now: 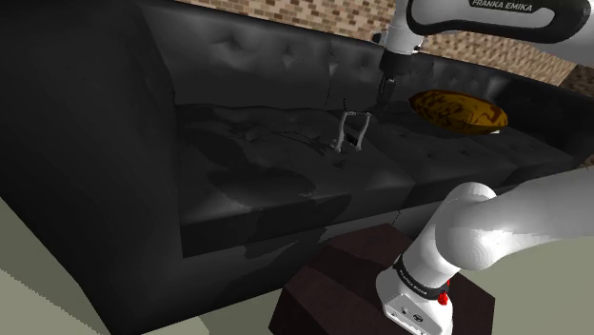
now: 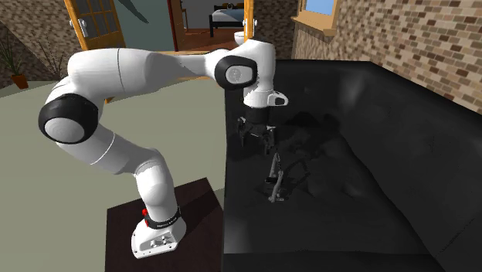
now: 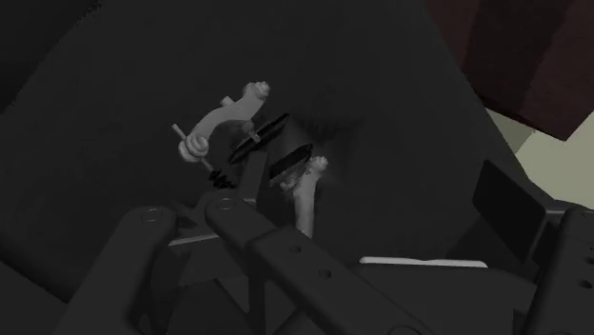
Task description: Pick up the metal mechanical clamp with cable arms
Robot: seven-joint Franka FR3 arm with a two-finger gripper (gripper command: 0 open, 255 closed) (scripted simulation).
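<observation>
The black gripper point(image 2: 258, 141) hangs over a sofa seat with its fingers point(image 3: 569, 271) spread wide. The clamp point(image 3: 238, 119) stands roughly upright on the cushion below, off to one side of the gripper. It is not between the fingers, and its pale curved arms lie further off against the seat. The seat belongs to a black tufted sofa point(image 1: 238, 190), with a brown patterned cushion point(image 1: 459, 109) further along it. Behind the sofa runs a brick wall point(image 2: 402, 39). The arm's dark box stand point(image 1: 371, 276) sits on a pale floor point(image 2: 116, 108), and across the room is a wooden-framed doorway point(image 2: 249, 19).
</observation>
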